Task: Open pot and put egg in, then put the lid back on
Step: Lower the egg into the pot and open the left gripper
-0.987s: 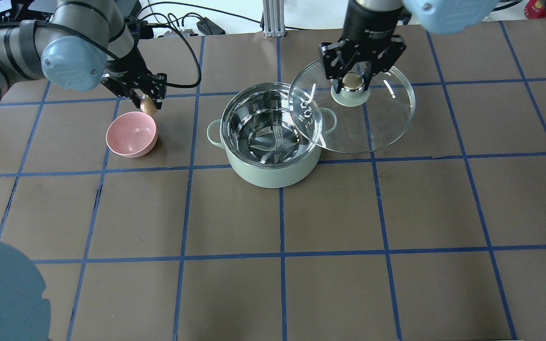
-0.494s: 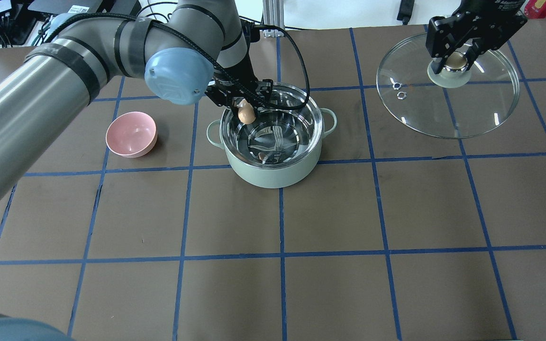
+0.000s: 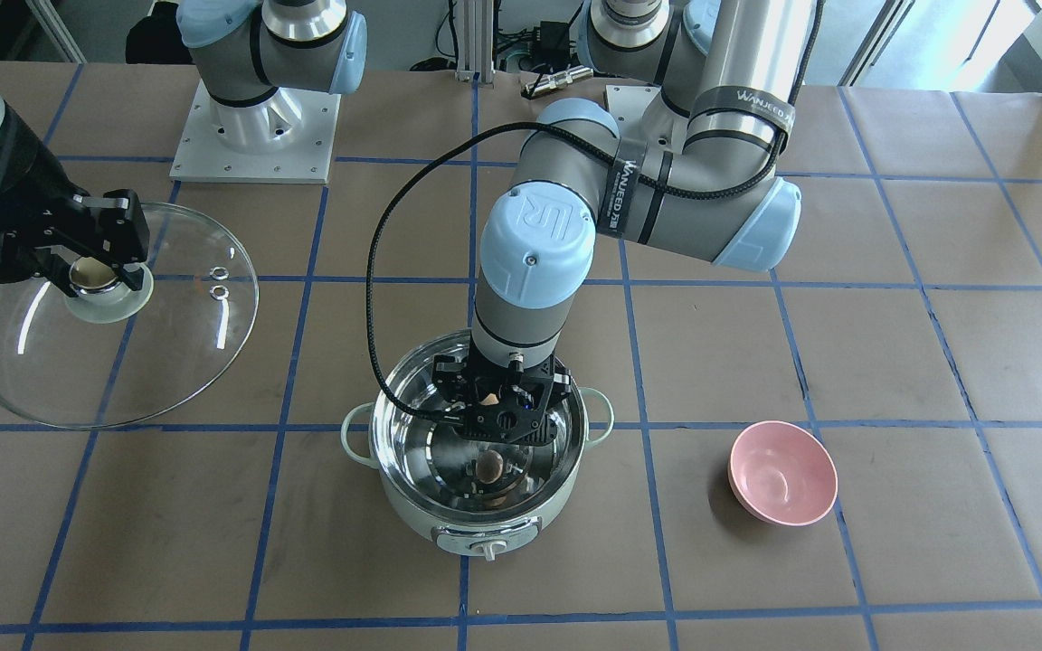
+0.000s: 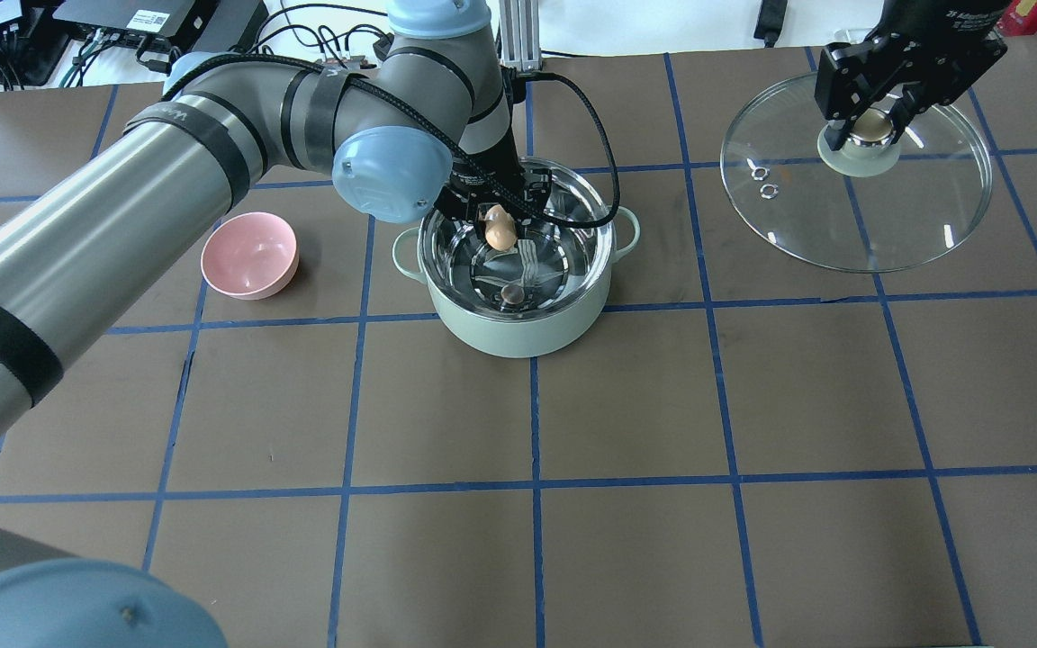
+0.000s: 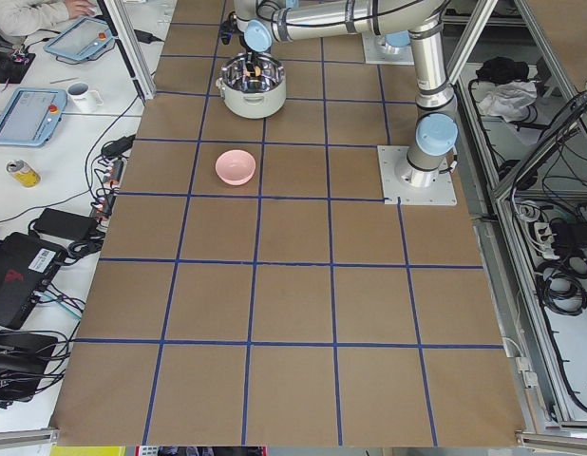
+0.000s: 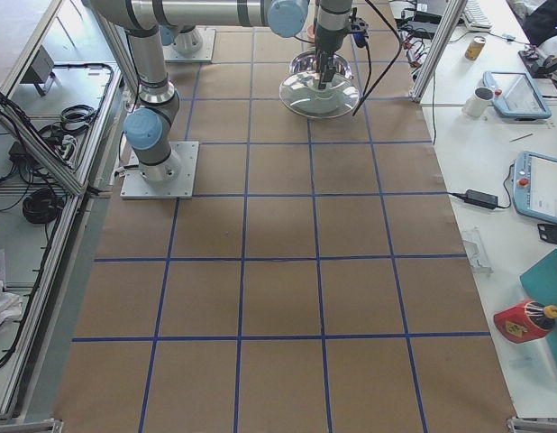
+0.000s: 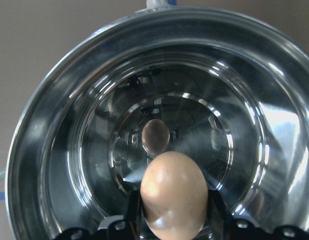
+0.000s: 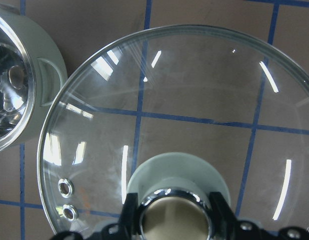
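Observation:
The pale-green pot (image 4: 518,335) stands open at mid-table, also in the front view (image 3: 412,506). My left gripper (image 4: 500,223) is shut on the tan egg (image 4: 500,230) and holds it inside the pot's rim, above the steel bottom. The left wrist view shows the egg (image 7: 173,192) between the fingers, with its dark reflection below. My right gripper (image 4: 870,126) is shut on the knob of the glass lid (image 4: 856,220), held well right of the pot. The lid also shows in the front view (image 3: 105,362) and the right wrist view (image 8: 194,100).
An empty pink bowl (image 4: 249,255) sits left of the pot, about a hand's width away. The table is brown with a blue tape grid. The left arm's cable loops over the pot's back rim. Robot bases stand at the table's near edge.
My left gripper has carried the egg from the pink bowl to over the pot's middle. My right gripper and the lid have moved to the right.

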`<state>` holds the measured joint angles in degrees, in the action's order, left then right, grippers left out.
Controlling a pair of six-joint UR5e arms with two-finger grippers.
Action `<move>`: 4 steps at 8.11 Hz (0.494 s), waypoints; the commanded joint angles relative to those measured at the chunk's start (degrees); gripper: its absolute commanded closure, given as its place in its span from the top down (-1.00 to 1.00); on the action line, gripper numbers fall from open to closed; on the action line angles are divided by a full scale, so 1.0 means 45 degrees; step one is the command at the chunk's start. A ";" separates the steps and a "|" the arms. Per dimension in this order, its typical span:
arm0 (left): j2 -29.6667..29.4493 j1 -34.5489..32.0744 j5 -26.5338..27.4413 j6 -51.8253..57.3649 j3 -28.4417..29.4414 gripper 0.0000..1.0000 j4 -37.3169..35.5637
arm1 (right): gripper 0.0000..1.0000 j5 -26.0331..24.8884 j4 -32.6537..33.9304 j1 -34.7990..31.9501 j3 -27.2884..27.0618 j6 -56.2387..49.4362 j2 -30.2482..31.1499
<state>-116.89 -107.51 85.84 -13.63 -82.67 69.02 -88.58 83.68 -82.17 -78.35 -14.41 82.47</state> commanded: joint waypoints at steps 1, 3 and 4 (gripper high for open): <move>-0.0820 -0.0054 -0.0012 -0.0310 0.0031 -1.00 -0.0901 | -1.00 0.0270 0.0017 0.0017 -0.0108 0.0000 0.0013; -0.1151 -0.0132 -0.0012 -0.0737 -0.0085 -1.00 -0.0923 | -1.00 0.0347 -0.0003 0.0017 -0.0108 -0.0019 0.0033; -0.1153 -0.0210 0.0007 -0.0663 -0.0086 -1.00 -0.0923 | -1.00 0.0464 0.0016 0.0017 -0.0108 -0.0019 0.0033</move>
<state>-121.42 -107.93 85.78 -15.98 -82.87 65.06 -87.27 83.69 -82.06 -78.81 -14.45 82.59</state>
